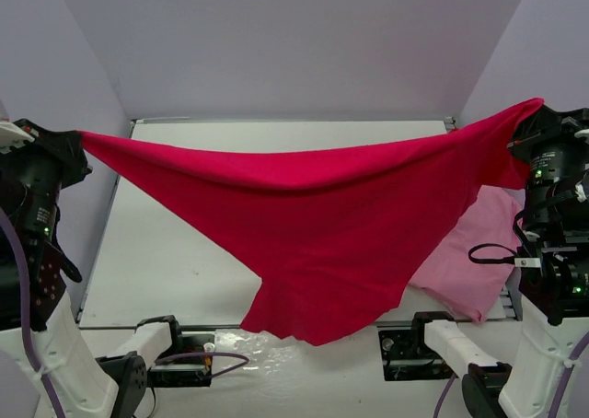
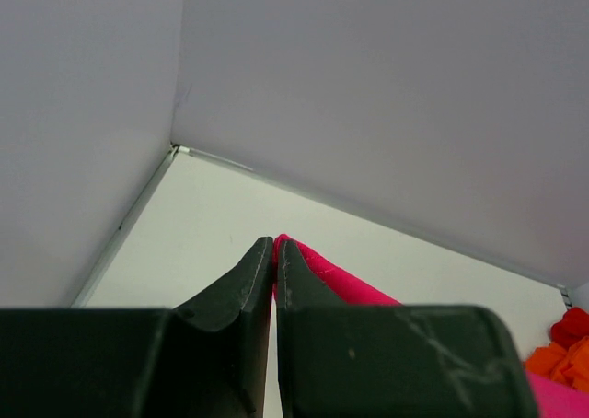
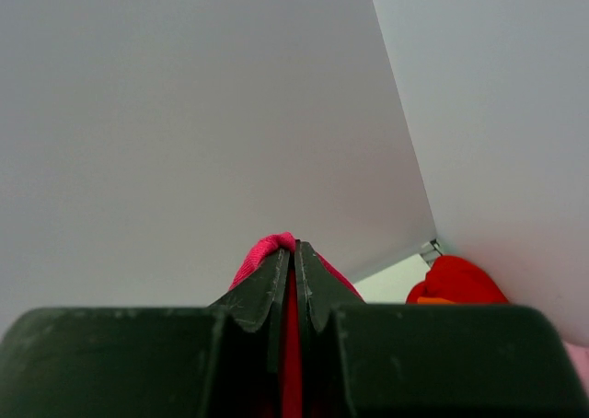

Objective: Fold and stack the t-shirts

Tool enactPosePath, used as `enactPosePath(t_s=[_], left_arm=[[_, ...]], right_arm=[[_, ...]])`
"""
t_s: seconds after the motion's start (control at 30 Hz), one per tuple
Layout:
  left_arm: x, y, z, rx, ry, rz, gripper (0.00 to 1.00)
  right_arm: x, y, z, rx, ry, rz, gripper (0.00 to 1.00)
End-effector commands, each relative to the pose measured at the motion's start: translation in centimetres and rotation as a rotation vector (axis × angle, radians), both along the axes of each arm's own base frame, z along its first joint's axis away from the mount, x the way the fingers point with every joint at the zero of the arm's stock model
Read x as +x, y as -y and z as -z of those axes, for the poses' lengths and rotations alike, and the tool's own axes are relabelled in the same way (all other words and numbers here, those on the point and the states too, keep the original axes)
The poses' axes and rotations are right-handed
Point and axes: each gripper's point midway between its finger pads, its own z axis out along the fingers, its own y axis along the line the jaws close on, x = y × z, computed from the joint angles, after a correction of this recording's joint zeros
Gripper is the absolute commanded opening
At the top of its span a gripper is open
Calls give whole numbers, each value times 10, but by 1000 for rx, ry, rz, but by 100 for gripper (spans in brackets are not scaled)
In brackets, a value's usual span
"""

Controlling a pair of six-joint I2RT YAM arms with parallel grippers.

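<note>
STATE: we hold the left fingers (image 2: 241,294) and right fingers (image 3: 267,294) pinched shut on opposite corners of the crimson t-shirt (image 1: 313,243), stretched in the air above the bench (image 1: 166,243), middle sagging | RISK: a thin corner may slip under tension; the hanging hem could drag the pink t-shirt (image 1: 469,261) beneath.

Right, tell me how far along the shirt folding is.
Done: no folded stack in view. In hand: the crimson shirt hangs stretched between the left fingers and right fingers, both shut on it. Left: folding it, then the pink shirt lying on the table, the orange shirt and the red shirt bunched in the far corner.
</note>
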Motion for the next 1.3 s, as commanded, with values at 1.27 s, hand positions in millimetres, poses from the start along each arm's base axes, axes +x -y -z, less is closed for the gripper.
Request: enactPosePath(t_s=[1.27], left_arm=[[81, 33, 70, 128, -215, 45, 0]], right_arm=[[142, -20, 123, 49, -274, -83, 0]])
